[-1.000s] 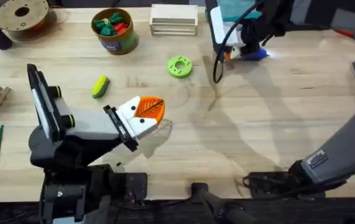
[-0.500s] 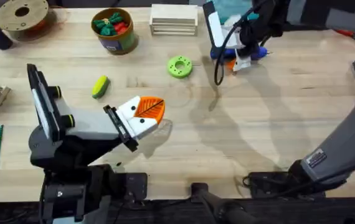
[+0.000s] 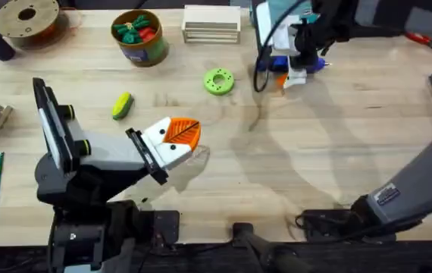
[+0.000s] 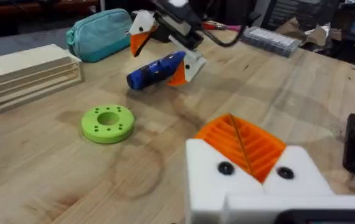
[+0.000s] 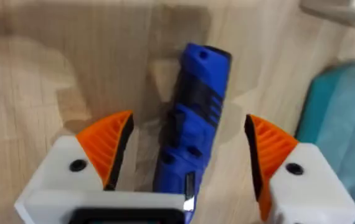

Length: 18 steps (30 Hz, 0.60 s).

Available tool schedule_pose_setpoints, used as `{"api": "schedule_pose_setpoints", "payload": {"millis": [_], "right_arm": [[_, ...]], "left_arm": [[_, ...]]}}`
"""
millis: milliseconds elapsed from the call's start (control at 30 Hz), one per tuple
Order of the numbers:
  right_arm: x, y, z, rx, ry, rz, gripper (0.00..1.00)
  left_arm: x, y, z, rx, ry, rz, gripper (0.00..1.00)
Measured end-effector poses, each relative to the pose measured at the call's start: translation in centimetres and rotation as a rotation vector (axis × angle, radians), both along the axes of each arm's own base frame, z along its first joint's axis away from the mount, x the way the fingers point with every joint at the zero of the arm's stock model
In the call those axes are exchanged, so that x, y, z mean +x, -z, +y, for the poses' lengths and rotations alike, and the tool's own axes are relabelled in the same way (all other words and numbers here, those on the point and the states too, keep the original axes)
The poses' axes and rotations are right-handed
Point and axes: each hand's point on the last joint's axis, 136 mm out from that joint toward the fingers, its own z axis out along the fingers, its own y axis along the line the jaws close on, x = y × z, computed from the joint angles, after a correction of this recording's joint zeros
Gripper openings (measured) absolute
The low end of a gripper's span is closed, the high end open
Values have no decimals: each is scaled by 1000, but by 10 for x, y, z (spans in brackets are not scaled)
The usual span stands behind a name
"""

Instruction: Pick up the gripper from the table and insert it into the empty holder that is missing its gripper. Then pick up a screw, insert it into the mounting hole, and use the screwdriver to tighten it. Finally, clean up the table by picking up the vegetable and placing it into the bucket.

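Near the worktop's far edge, overhead, the right gripper (image 3: 295, 67) straddles the blue screwdriver (image 3: 307, 64). Left wrist: smooth fat barrel (image 4: 156, 70) lies flat on pale wood grain. Right wrist: ribbed orange pads (image 5: 106, 146) spread, released, flanking the barrel (image 5: 193, 124) untouched.

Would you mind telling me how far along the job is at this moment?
The orange wedge already sits on the left gripper's white mount, so insertion looks done. In hand: the right gripper is open around the blue screwdriver, which lies on the table, just released. Whether a screw is in place is too small to tell. Left to do: the toy corn is still outside the bucket.
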Motion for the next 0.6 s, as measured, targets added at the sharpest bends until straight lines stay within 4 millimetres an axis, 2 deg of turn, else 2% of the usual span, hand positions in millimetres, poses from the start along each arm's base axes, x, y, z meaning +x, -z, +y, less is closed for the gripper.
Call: {"api": "schedule_pose_setpoints", "payload": {"millis": [133, 333, 600], "right_arm": [[2, -30, 1, 65, 126, -37, 990], [0, -89, 3, 180, 279, -127, 990], [-20, -173, 1, 409, 534, -214, 990]], "left_arm": [[0, 0, 0, 0, 0, 0, 5], [0, 0, 0, 0, 0, 0, 5], [0, 0, 0, 0, 0, 0, 5]]}}
